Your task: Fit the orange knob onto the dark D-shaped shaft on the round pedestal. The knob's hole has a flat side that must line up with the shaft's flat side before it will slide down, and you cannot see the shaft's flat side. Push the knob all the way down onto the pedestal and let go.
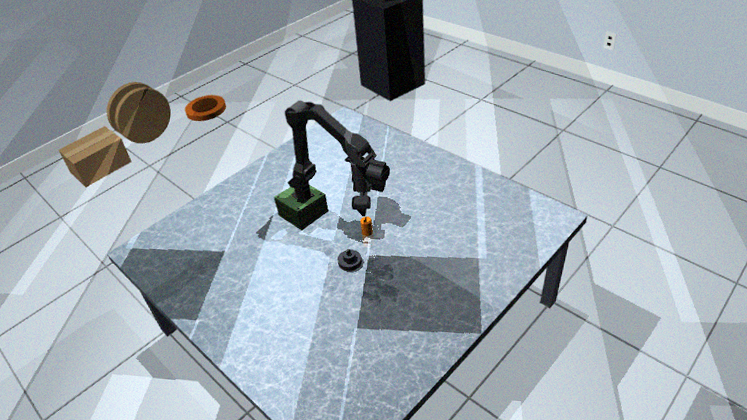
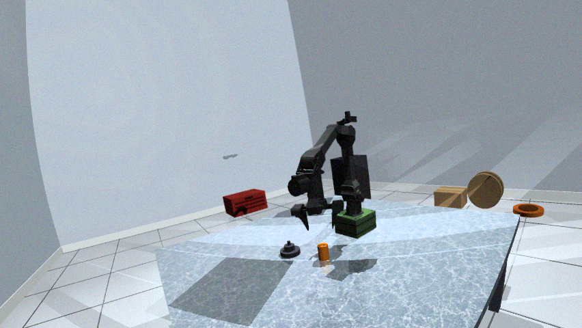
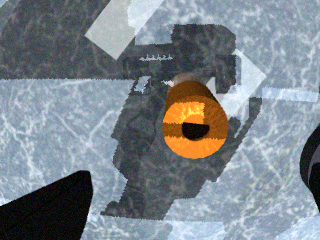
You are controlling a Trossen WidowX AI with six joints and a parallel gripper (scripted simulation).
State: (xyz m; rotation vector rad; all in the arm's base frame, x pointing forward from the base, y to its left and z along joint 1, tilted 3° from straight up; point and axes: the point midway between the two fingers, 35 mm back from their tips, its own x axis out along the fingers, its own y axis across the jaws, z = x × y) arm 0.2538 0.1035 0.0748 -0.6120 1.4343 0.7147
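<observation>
The orange knob (image 1: 366,227) (image 2: 322,252) (image 3: 195,148) stands upright on the table, hole up. In the wrist view the dark part of its hole has a nearly straight upper edge and a curved lower edge. The round dark pedestal (image 1: 349,263) (image 2: 289,252) with its short shaft (image 1: 349,253) (image 2: 288,242) stands apart from the knob, to its left in the top and exterior views; it is not in the wrist view. My gripper (image 2: 320,227) (image 3: 207,180) is open and empty, pointing down above the knob, with a finger at either side in the wrist view. The shaft's flat side cannot be made out.
The arm's green base block (image 1: 299,207) (image 2: 355,223) stands on the marbled table (image 1: 290,321) (image 2: 407,293). Dark shadows cross the table top. Beyond the table are a black plinth (image 1: 387,42), an orange ring (image 1: 191,114), wooden shapes and a red box (image 2: 245,202).
</observation>
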